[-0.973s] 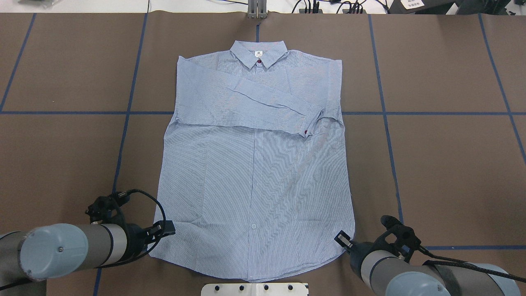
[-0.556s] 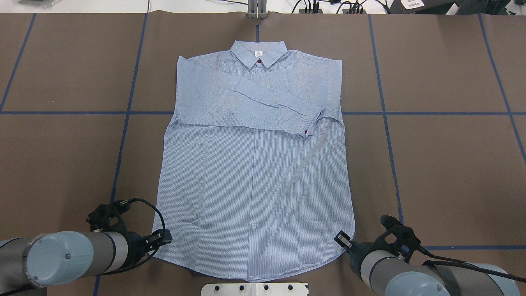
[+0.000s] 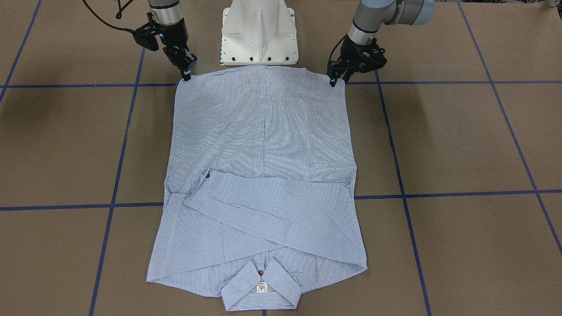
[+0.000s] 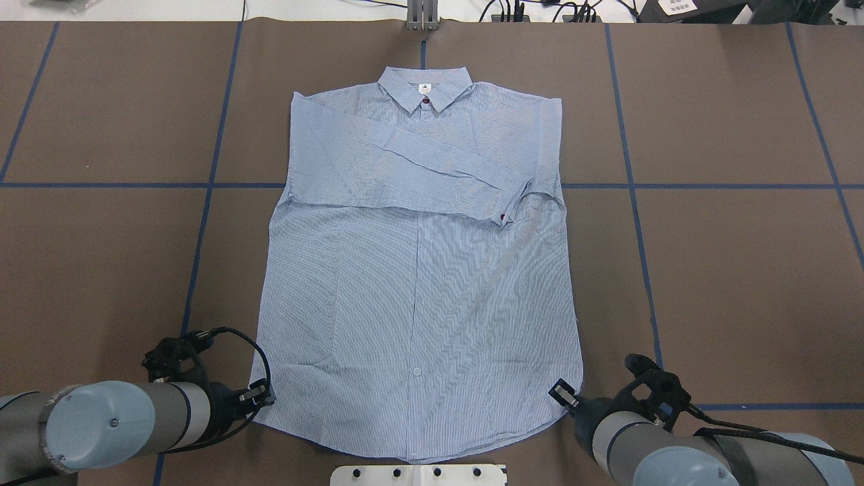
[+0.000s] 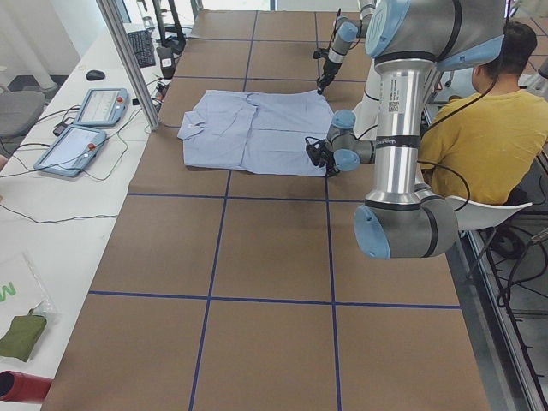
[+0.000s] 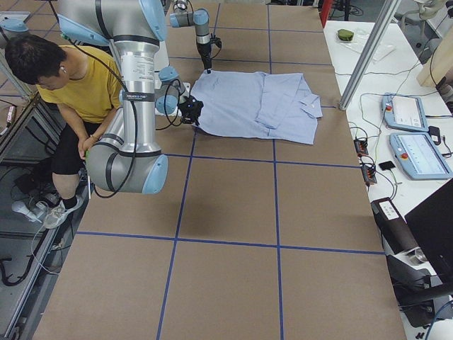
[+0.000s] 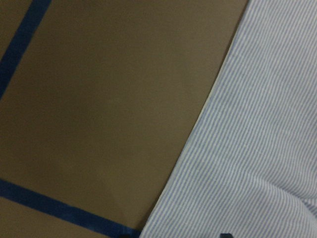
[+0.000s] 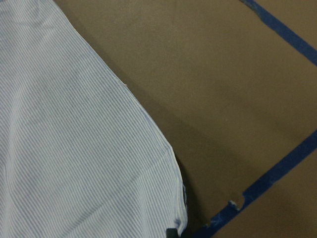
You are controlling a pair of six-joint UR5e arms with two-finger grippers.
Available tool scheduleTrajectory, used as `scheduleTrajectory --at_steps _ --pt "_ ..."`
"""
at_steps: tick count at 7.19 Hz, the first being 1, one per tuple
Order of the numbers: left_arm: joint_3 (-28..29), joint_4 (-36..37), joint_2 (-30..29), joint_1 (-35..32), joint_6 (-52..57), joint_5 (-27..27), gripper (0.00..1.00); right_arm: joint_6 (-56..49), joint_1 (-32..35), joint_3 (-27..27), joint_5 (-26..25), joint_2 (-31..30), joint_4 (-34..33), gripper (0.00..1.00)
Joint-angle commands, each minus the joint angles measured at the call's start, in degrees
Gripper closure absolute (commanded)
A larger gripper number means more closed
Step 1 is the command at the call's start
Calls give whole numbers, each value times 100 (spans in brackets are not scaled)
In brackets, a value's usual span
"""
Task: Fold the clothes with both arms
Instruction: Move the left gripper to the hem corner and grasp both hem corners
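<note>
1. Shirt (image 4: 418, 283): light blue w/ fine white stripes. It lies flat and front up on the brown table (image 4: 729, 270), between the two arms.
2. Collar (image 4: 405, 84) is at the edge far from the robot. The hem is at the near edge, just in front of the white base (image 3: 259, 30).
3. We see both sleeves folded in across the chest. The top sleeve (image 4: 445, 165) runs diagonally, and its cuff (image 4: 506, 202), w/ a dark red button, ends toward the robot's right side.
4. A small white neck label (image 4: 425, 87) shows inside the collar, w/ a red button just below it.
5. Left gripper (image 4: 263, 397) sits low at the hem corner on the robot's left, right at the cloth edge.
6. Right gripper (image 4: 560, 393) sits low at the opposite hem corner, also at the cloth edge.
7. Fingers: the left gripper's are still apart, the right gripper's are pinched on cloth. The wrist cams give only hem edge, table and a dark sliver at the bottom of the frame.
8. Blue tape lines (image 4: 709, 185) grid the table, and one of them passes under the shirt approx. at cuff level.
9. A person (image 5: 479, 120) in a yellow top sits behind the robot in both side views.
</note>
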Motion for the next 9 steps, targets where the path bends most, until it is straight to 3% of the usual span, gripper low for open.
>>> scheduleTrajectory --at_steps 1,2,4,7,8,9 --pt "-6 57 12 -8 -38 -2 78 0 -1 -3 0 18 -8 100" --pt "-6 84 3 0 -38 -2 100 0 -1 -12 0 27 1 100" --pt "-180 84 12 -52 -38 -37 100 0 43 41 0 36 1 100" --pt "-1243 102 381 -131 -38 -72 100 0 279 558 17 -61 -8 100" --pt "-1219 110 224 -662 -29 -202 100 -26 602 568 35 -9 1 100" --pt "-1097 119 -186 -1381 -20 -665 100 -61 945 577 87 96 1 100"
